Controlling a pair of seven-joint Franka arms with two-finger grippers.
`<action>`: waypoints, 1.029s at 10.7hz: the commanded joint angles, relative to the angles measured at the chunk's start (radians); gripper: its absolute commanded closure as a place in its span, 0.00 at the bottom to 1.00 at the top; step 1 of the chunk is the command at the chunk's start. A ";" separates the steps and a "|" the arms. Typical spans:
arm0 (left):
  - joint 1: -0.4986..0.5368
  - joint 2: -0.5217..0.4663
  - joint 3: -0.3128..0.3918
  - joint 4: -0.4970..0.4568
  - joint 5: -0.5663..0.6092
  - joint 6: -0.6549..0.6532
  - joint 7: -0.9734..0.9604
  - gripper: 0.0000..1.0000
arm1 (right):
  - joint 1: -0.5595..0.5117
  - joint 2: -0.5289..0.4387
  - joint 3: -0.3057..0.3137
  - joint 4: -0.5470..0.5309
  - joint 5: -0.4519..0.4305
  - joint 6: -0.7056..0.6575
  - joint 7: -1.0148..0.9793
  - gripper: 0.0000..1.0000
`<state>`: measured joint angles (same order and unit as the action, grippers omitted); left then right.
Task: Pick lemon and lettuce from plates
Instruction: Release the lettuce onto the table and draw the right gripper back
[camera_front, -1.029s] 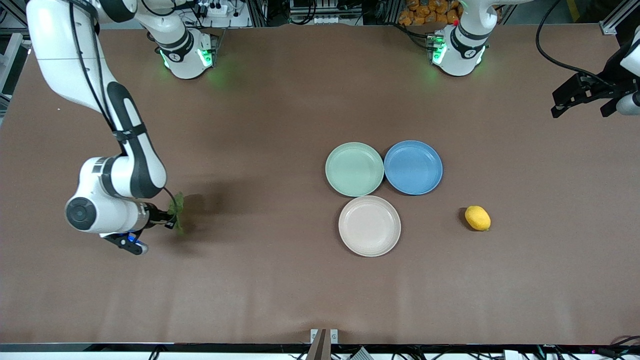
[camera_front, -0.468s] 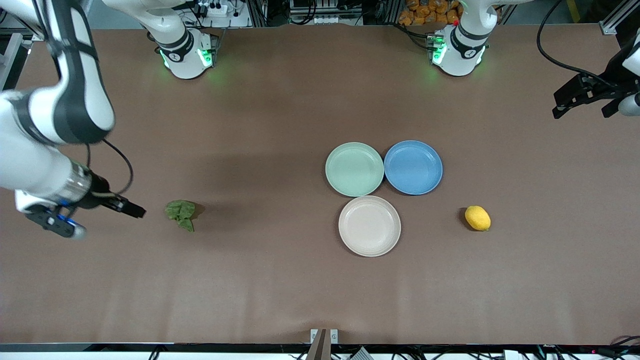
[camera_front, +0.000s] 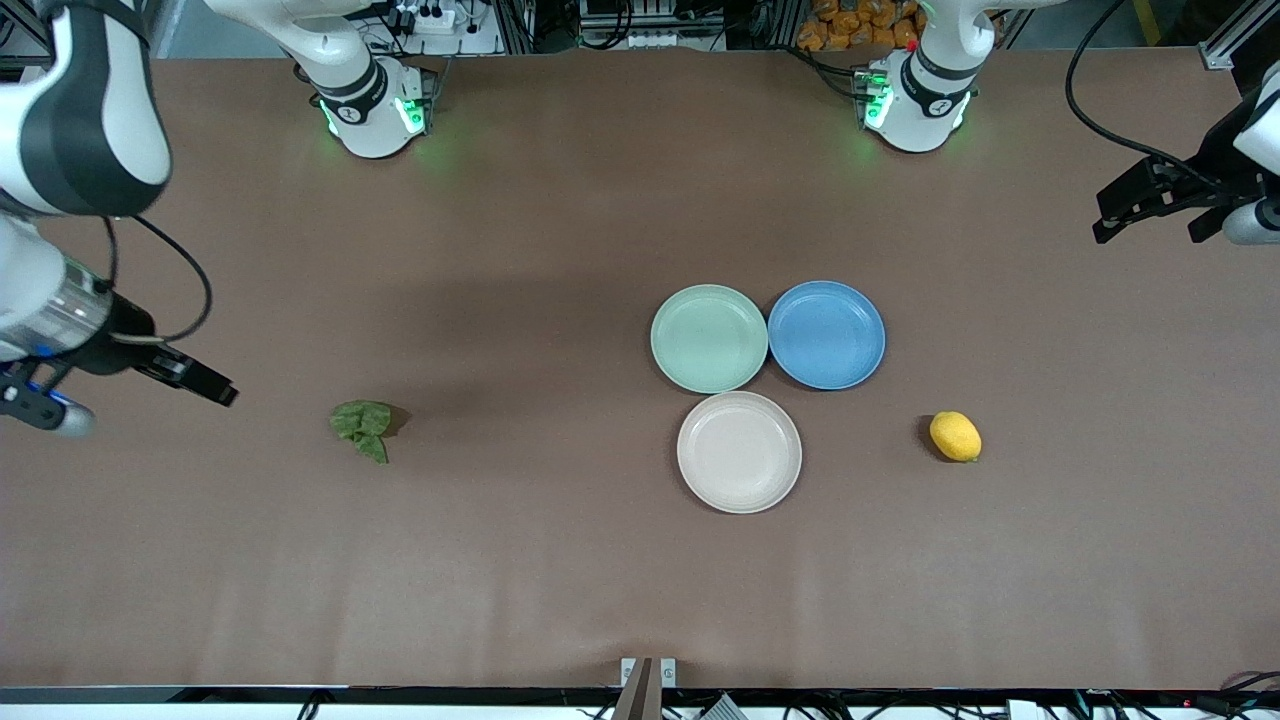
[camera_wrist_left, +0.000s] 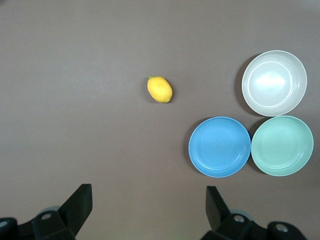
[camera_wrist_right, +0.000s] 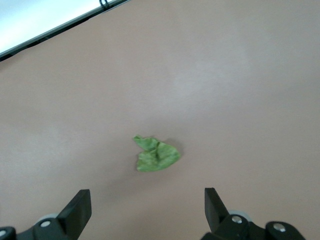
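No writing is readable. The lemon (camera_front: 955, 436) and the lettuce (camera_front: 361, 428) lie on the bare bench (camera_front: 560, 580), off the plates (camera_front: 709, 338), with much free room around. The right end effector (camera_front: 190, 377) and the left end effector (camera_front: 1150, 203) hang spread apart and empty above the bench ends.

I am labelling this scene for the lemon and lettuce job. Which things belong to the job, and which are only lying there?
Belong to the job:
lemon
lettuce
mint plate
cream plate
left gripper
right gripper

Only lying there:
blue plate
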<state>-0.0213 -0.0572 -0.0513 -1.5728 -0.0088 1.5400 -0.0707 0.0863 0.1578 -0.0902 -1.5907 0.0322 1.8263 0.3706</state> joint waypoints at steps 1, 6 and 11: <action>0.000 0.008 -0.001 0.025 -0.030 -0.021 0.020 0.00 | -0.003 -0.085 -0.031 -0.021 -0.014 -0.059 -0.160 0.00; 0.008 0.002 -0.001 0.025 -0.020 -0.021 0.031 0.00 | 0.021 -0.121 -0.026 -0.023 -0.023 -0.067 -0.286 0.00; -0.006 0.007 -0.004 0.025 -0.019 -0.005 0.028 0.00 | 0.021 -0.159 0.039 -0.020 -0.094 -0.154 -0.306 0.00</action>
